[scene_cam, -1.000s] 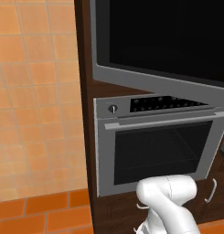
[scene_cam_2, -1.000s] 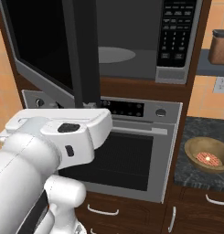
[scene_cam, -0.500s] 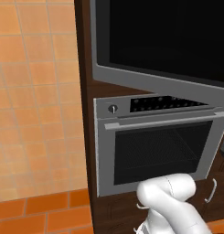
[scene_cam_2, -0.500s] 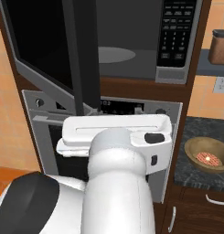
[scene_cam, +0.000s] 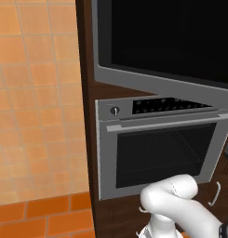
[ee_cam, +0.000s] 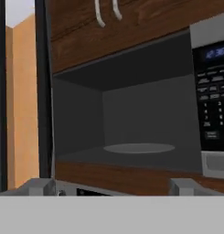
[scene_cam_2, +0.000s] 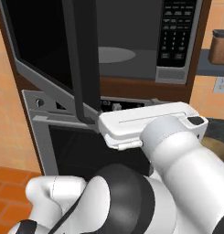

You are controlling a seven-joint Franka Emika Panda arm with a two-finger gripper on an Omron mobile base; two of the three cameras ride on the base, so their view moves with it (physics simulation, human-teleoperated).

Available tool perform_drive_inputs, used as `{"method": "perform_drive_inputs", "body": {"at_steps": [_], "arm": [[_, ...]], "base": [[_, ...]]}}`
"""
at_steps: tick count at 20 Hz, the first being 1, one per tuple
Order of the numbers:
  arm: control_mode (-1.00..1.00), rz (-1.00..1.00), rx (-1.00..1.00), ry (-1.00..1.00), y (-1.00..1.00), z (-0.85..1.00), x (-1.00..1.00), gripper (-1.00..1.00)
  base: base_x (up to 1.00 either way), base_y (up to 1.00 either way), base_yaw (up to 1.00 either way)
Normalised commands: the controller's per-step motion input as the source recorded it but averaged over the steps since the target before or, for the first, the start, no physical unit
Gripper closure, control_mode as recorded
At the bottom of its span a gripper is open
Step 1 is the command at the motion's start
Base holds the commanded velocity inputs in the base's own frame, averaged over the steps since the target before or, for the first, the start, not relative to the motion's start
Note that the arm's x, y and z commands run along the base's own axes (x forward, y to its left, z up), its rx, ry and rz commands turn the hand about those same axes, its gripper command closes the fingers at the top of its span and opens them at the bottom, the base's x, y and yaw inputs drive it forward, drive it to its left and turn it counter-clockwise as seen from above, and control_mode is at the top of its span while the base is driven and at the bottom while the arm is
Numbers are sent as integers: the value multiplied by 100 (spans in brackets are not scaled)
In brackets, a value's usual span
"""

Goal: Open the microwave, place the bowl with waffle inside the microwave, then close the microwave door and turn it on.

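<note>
dark wood cabinetry frames the microwave (ee_cam: 131, 132), microwave door (scene_cam_2: 81, 55) swung open; hand (ee_cam: 115, 187) spread wide.

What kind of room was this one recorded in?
A rendered home kitchen, most likely: a built-in microwave with its door swung open sits above a grey wall oven, both set in dark wood cabinetry beside an orange tiled wall.

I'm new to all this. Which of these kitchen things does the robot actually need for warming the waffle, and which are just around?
Needed for the job:
- microwave, standing open
- microwave door, swung wide
- bowl, mostly hidden behind the arm
- gripper, open and holding nothing

Just around:
- oven below the microwave
- brown canister on the shelf
- wall socket
</note>
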Motion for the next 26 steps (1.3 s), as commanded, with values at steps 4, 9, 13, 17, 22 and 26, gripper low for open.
{"method": "perform_drive_inputs", "body": {"at_steps": [4,9,13,17,22,26], "arm": [[-100,26,0,0,23,-13,46,-100],[-100,25,2,0,11,-4,41,-100],[-100,25,1,0,13,-1,41,-100],[-100,22,0,0,25,-2,41,-100],[-100,24,1,0,18,0,35,-100],[-100,24,0,0,38,0,-4,-100]], "base": [[0,0,0],[0,0,0],[0,0,0],[0,0,0],[0,0,0],[0,0,0]]}}
